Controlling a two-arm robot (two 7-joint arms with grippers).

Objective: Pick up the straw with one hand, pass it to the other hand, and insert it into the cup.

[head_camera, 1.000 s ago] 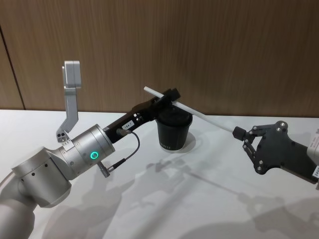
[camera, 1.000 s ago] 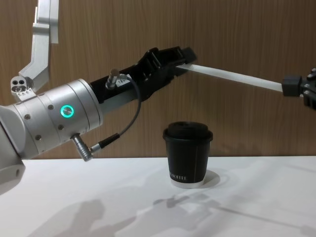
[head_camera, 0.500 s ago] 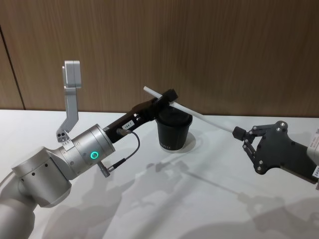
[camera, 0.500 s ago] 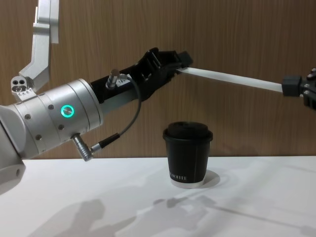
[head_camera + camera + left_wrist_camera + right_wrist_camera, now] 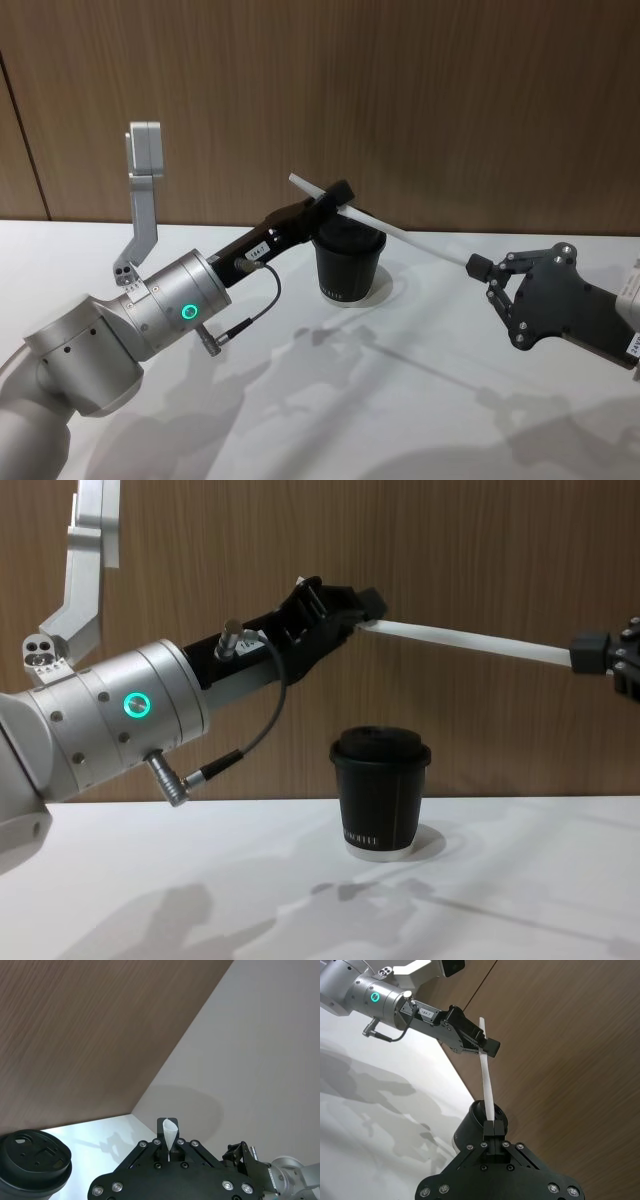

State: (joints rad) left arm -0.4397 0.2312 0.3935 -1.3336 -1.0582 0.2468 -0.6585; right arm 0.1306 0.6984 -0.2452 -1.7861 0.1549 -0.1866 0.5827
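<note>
Above the pale white desk (image 5: 300, 420), the long black left claw (image 5: 338, 193), on a silver-grey cylinder wrist with a glowing green ring light, hangs over the small black paper cup (image 5: 349, 265) with its domed lid, a little to the cup's left. The all-black blocky right claw (image 5: 478, 267) hovers well off to the cup's right, higher than the lid. The long, thin white straw (image 5: 405, 232) spans the air between them, passing above the cup and touching neither the lid nor the desk, its higher end to the cup's left. The straw looks feather-light, hollow and smooth; it would probably bow under its own length, flatten under a hard pinch and swivel in a loose one, so a gentle hold near one end, leaving a long free run to aim at the lid, seems the safest. The left claw's fingers are drawn together on the straw a short way in from its upper end, a stub poking past them. The right claw's fingertips are pinched on the opposite tip.
</note>
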